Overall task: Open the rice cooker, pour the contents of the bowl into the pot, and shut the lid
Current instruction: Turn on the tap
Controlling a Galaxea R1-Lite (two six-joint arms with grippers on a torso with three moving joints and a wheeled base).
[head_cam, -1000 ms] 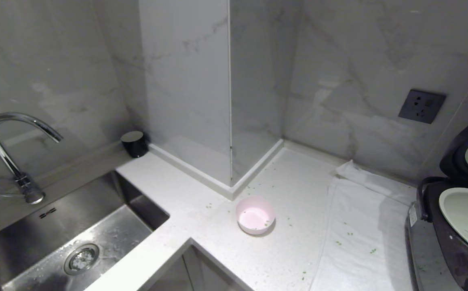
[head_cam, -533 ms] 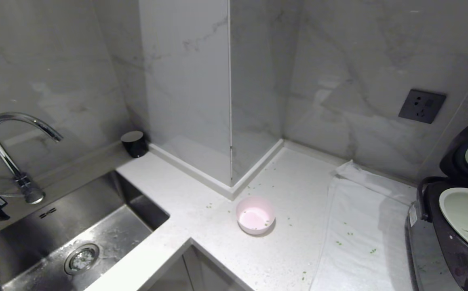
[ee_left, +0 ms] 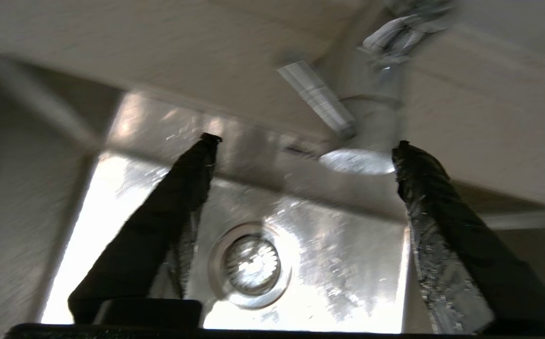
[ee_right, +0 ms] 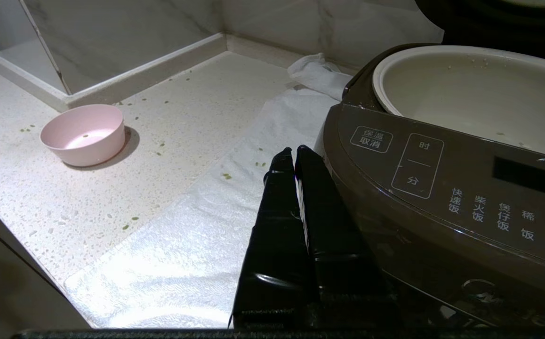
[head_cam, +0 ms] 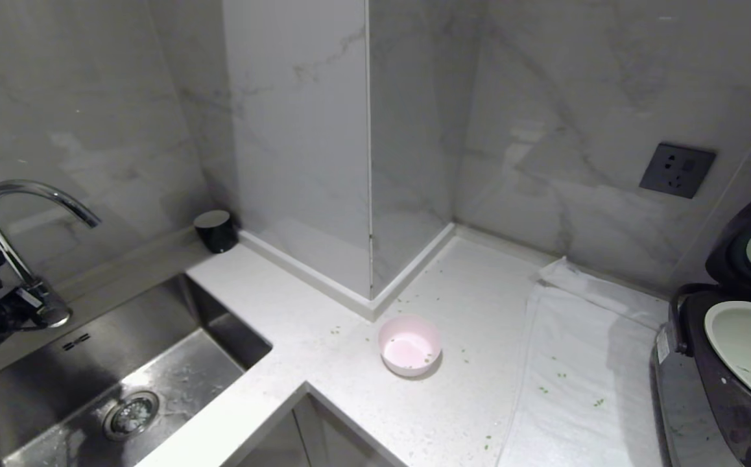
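We hold our left gripper (ee_left: 303, 143) over the sink (ee_left: 338, 254) by the tap (ee_left: 376, 113), fingers spread wide and empty. Our right gripper (ee_right: 294, 151) rests beside the rice cooker (ee_right: 446, 188), fingers pressed together.

A steel sink (head_cam: 122, 383) with a round drain (head_cam: 130, 415) sits at the left of the white speckled surface (head_cam: 272, 318). A curved chrome faucet (head_cam: 15, 243) rises behind it. 1 small black cup (head_cam: 215, 230) stands against the marble wall. A white towel (head_cam: 583, 376) lies spread at the right, below a dark wall socket (head_cam: 676, 170).

Grey marble walls (head_cam: 576, 97), white countertop (head_cam: 466, 292)
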